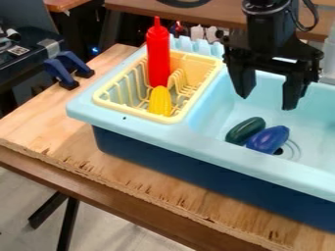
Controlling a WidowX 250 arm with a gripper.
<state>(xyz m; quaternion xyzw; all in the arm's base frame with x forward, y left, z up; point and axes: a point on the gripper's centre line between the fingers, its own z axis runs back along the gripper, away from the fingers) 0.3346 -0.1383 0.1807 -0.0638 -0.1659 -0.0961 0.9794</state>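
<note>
Blue-purple toy eggplant [269, 139]: in the basin to the right of the yellow rack [121, 109], on its side, partly over the drain [291, 149]. Dark green oblong toy [245, 130] lies alongside, on the eggplant's rack side, seemingly touching it. Both lie flat on the basin floor; long rounded shapes, so probably wouldn't stand unaided. Basin walls likely stop them rolling off.

Pincer [267, 102]: up and to the right of the rack, hanging over the basin above the two toys, tips pointing down. Released, fingers wide apart, nothing between them. Clear of both toys; the gap looks wide enough to straddle one.

Red squeeze bottle [158, 59]: inside the rack, upright, nozzle up. Rack sides and prongs probably help keep it from tipping. Yellow toy corn [160, 100]: inside the rack at its near end, in front of the bottle, tilted up, apparently propped by the rack.

Light-blue toy sink [157, 131] surrounds the rack and carries it, on a wooden surface [72, 147]. Blue clamps [62, 71] at the surface's edge, left of the rack, presumably to hold the board steady.
</note>
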